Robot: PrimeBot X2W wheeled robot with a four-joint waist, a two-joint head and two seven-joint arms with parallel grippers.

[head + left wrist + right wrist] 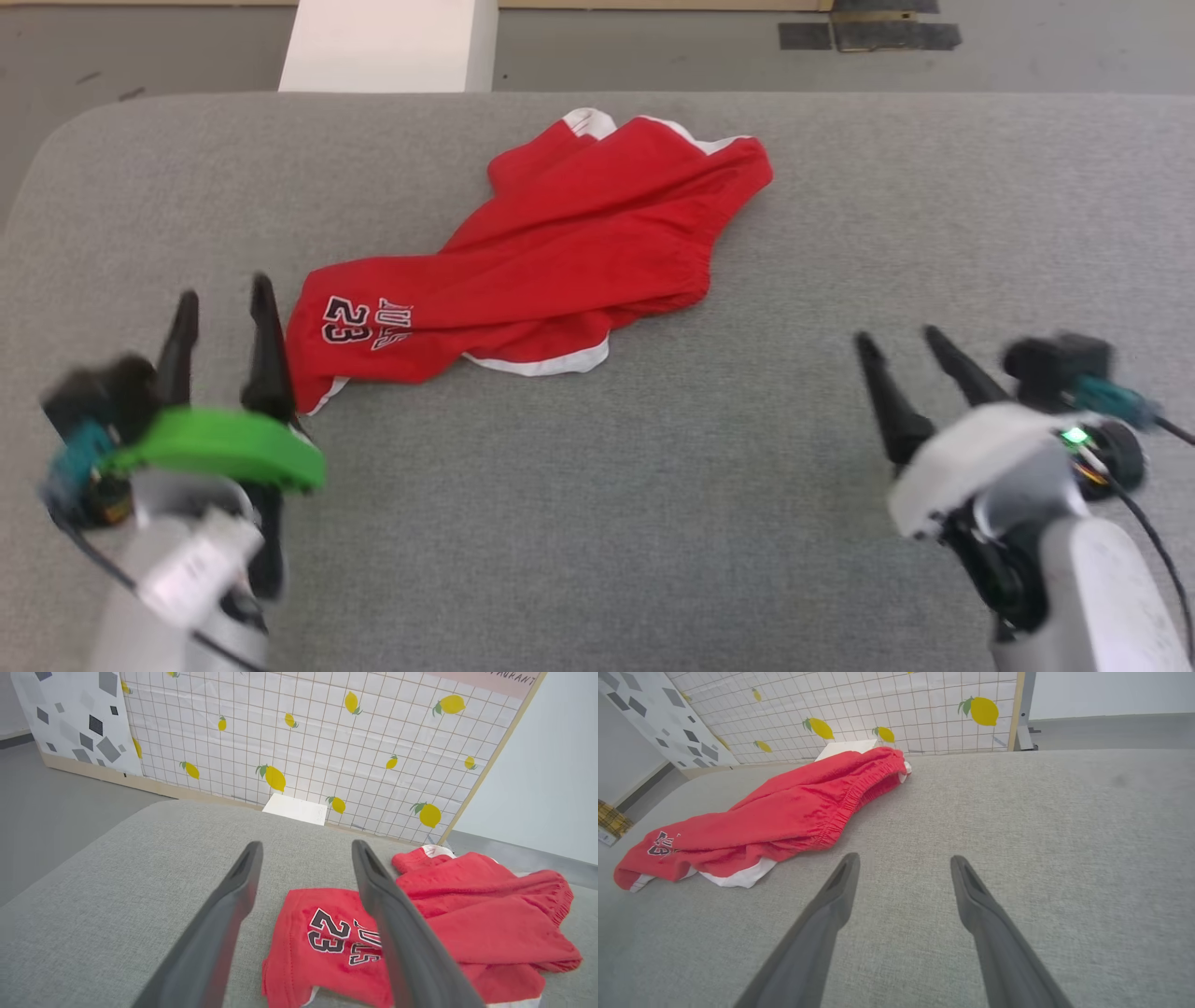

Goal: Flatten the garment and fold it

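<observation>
Head view, near edge: left gripper [226, 289] at 8 o'clock, fingers apart with nothing between them. Right gripper [898, 336] at 4 o'clock, likewise spread and empty, well apart from the cloth. Both are over the grey padded table [597, 541]. The left gripper's inner finger is just beside the printed leg hem; it is held above, not touching. The garment [560, 243], red shorts, lies crumpled and twisted on the table, running from its "23" leg end at 9 o'clock of centre to a bunched far end at 1 o'clock. White trim shows at its near edge and far end; the gathered waistband faces 3 o'clock. Beyond the table at 11 o'clock: white block [392, 42]. Left wrist view, farthest: lemon-print grid panel [327, 742], upright.
</observation>
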